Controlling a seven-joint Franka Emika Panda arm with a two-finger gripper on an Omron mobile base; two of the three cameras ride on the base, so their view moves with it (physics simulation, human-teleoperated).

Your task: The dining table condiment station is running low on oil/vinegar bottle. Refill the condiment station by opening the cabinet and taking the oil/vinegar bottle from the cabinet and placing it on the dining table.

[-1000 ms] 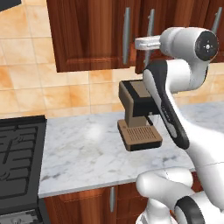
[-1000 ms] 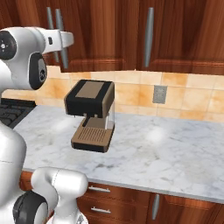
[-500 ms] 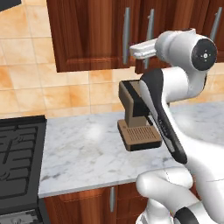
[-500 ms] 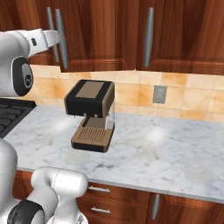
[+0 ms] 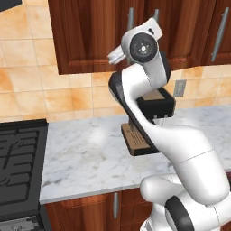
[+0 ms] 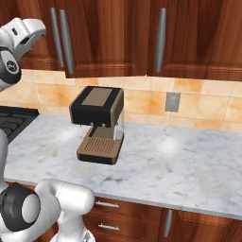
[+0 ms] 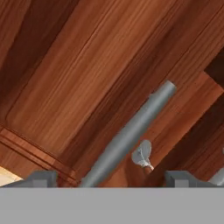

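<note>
While the gripper [image 7: 107, 178] fingers are spread wide beside the cabinet [image 7: 83, 74] handle [image 7: 131, 131], the handle could be missed and the door left shut.

coffee machine [image 5: 155, 104]: mostly behind arm | cabinet [image 7: 87, 78] handle [image 7: 127, 135]: lower end cut off | stove [image 5: 20, 167]: cropped left

My gripper [image 7: 109, 179] is spread wide now, fingers either side of the cabinet [image 7: 87, 65] handle [image 7: 131, 131], arm swung left.
</note>
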